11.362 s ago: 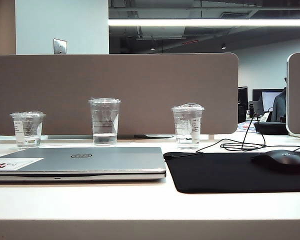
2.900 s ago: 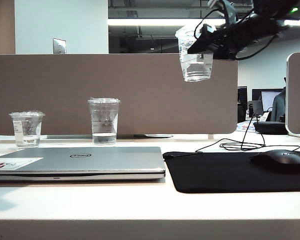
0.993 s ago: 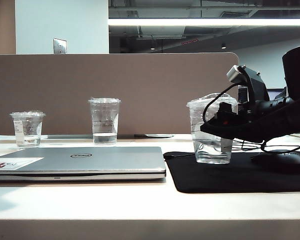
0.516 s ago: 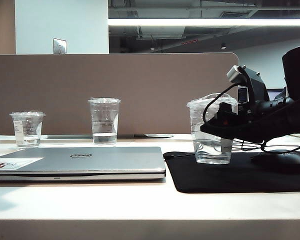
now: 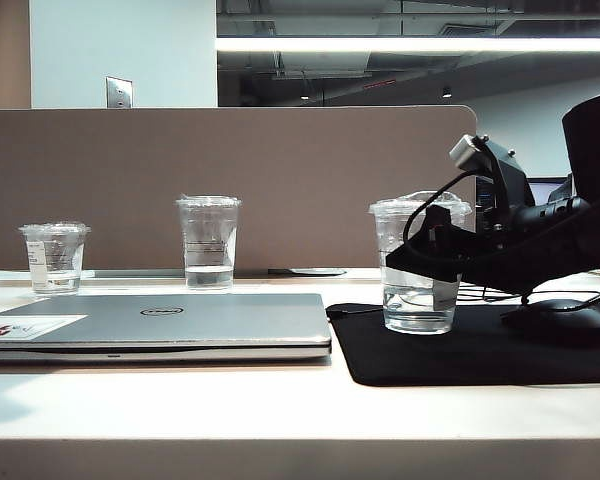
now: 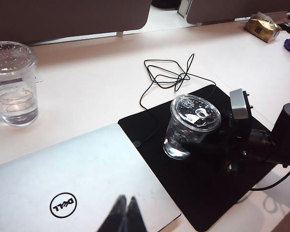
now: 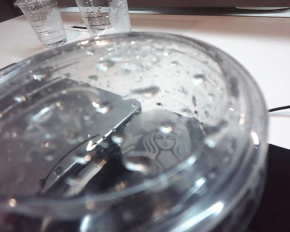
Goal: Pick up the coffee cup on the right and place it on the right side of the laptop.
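Coffee cup (image 5: 417, 268), clear plastic, domed lid, stands on black mouse mat (image 5: 480, 350) just right of slim silver-grey laptop (image 5: 170, 322). Right gripper (image 5: 428, 255) flanks it; grip indeterminate. Left gripper (image 6: 125, 216), closed, empty, hovers over laptop. Placement stage; next: clean withdrawal.

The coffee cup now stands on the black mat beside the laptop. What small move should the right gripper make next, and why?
Probably draw the right gripper straight back, away from the coffee cup. The cup stands upright on the black mat, to the right of the laptop, so placing looks done. The left gripper hangs shut over the laptop.
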Controlling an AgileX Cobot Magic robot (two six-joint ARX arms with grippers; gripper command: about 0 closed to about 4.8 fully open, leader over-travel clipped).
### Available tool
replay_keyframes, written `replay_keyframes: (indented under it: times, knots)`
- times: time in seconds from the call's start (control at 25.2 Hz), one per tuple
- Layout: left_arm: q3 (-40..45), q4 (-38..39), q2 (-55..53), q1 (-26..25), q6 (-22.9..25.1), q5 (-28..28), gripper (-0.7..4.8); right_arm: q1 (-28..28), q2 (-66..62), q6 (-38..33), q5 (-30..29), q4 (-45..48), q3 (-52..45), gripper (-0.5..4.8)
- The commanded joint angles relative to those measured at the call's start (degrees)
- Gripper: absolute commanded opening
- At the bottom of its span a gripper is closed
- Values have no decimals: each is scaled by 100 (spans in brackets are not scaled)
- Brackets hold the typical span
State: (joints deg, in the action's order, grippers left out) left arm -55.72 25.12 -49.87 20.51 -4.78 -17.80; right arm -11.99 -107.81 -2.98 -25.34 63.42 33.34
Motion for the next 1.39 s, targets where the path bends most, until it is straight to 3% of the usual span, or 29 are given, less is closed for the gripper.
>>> replay_keyframes:
  times: [0.04,0.24,0.91,0.95,0.99,1.03,1.07,1.11,1.39]
  knots:
    - [-20,-55,11,-7,-15,-2,-5,-7,249,4,-13,59,-39,479]
    - [-20,-52,11,-7,-15,-2,-5,15,737,251,101,-343,-247,479]
    - [-20,-52,11,-7,-15,-2,-5,114,3873,492,293,-4339,-352,479]
    - [-20,-52,11,-7,-15,-2,-5,114,4225,494,293,-4690,-352,411]
    - [-20,-52,11,-7,-15,-2,-5,114,4446,494,293,-4903,-352,233]
    - [-20,-52,11,-7,-15,-2,-5,111,4833,507,306,-5246,-352,-23]
    - [-20,-55,11,-7,-15,-2,-5,111,5005,496,387,-5368,-352,17]
    - [-20,-55,11,-7,-15,-2,-5,111,5193,479,468,-5510,-352,-9]
    - [-20,-52,13,-7,-15,-2,-5,107,6763,474,1344,-6332,-354,-8]
